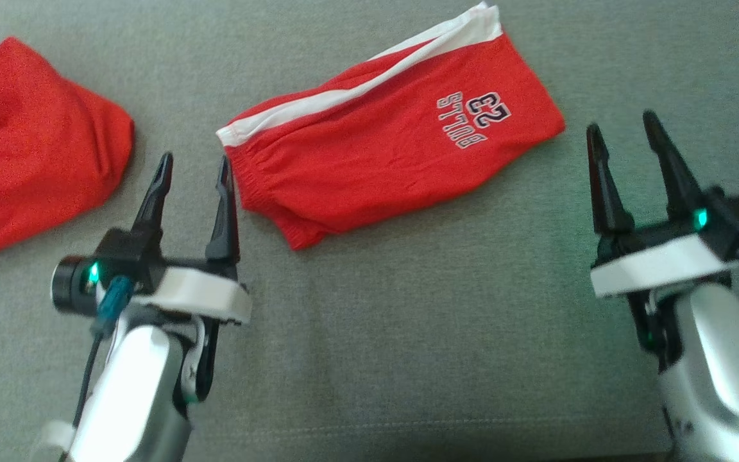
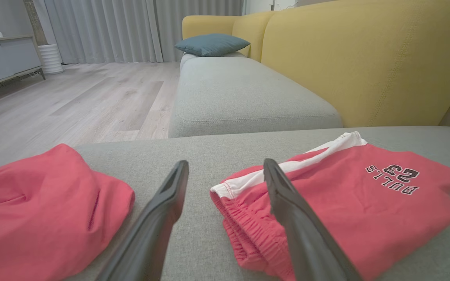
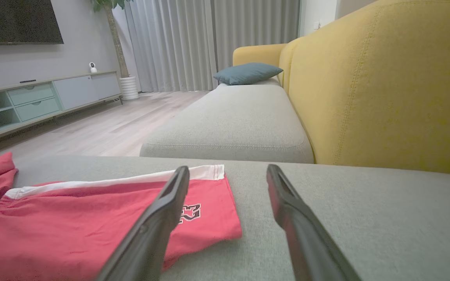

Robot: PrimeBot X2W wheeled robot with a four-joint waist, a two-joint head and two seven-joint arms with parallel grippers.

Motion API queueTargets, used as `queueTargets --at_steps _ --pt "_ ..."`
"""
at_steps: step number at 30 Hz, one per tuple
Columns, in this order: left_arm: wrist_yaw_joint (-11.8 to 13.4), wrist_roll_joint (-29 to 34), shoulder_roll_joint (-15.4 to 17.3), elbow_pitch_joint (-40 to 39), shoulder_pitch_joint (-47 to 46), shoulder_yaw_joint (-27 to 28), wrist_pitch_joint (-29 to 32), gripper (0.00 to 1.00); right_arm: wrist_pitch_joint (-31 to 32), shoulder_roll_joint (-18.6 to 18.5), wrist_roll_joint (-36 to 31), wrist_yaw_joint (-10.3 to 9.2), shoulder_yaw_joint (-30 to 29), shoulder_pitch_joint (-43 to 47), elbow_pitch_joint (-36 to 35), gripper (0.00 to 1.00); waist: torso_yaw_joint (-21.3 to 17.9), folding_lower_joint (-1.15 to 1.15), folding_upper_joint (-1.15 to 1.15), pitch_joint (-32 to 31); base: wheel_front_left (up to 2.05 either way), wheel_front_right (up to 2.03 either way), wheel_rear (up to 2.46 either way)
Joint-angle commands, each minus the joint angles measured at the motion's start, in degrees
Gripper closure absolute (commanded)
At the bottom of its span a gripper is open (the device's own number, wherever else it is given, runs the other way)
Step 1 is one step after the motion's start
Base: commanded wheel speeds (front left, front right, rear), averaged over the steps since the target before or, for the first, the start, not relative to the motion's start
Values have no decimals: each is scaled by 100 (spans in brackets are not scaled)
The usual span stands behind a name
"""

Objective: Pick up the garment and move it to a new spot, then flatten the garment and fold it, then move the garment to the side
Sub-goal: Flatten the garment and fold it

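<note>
Red shorts [image 1: 392, 151] lie lengthwise between my left gripper [image 1: 194, 159] and right gripper [image 1: 621, 123], both open and empty, waistband [image 1: 253, 186] nearest the left

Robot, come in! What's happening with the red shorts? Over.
Left tool, right tool open, empty. Red shorts folded on grey cushion, not held. Other red garment apart, leftward.
</note>
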Motion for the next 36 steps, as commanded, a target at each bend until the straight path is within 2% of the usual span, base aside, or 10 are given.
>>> queueTargets --at_steps 1,8,12,28,36 --pt "54 54 184 -301 65 235 -68 0 112 132 -116 22 -72 307 -486 0 -119 0 0 -133 0 0 0" --pt "188 46 255 -539 545 333 -68 0 561 427 -293 22 -357 1175 -1431 0 -240 0 0 -265 0 0 0" --pt "204 40 261 -555 573 345 -69 0 695 495 -313 22 -394 1309 -1644 0 -266 0 0 -277 0 0 0" --pt "194 107 268 -621 367 332 -69 0 828 501 -198 22 -462 1272 -1803 0 -239 0 0 -92 0 0 0" --pt "143 203 217 -767 -18 278 -69 0 1030 144 78 22 -271 424 -1522 0 -76 0 0 438 0 0 0"
